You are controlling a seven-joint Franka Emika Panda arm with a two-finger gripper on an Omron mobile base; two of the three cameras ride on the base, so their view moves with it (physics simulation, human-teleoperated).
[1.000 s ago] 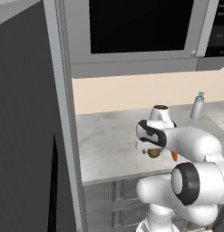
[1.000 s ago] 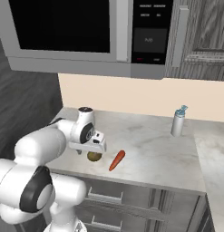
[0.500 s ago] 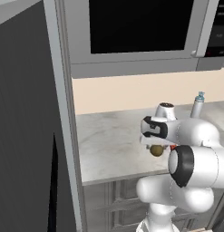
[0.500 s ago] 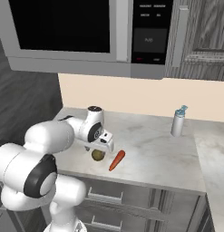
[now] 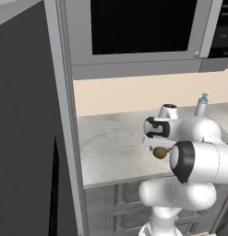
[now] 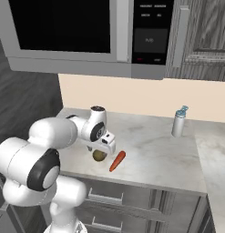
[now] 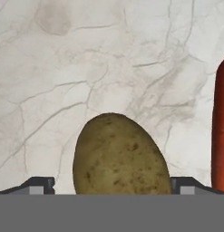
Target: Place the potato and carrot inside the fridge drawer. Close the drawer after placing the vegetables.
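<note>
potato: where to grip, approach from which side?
Grip the potato across its narrow middle, coming straight down from above. It lies alone on the marble counter, egg-shaped, with the open gripper already over it, one fingertip on each side. The carrot lies close beside it, apart from it, so keep the fingers from spreading toward that side.

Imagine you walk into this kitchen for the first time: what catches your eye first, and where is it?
First, the white arm bent low over the marble counter, its open gripper poised right above the olive-brown potato, a finger tip on either side. Next, the red-orange carrot lying just beside the potato, apart from it. Above hangs a big dark-windowed microwave.
</note>
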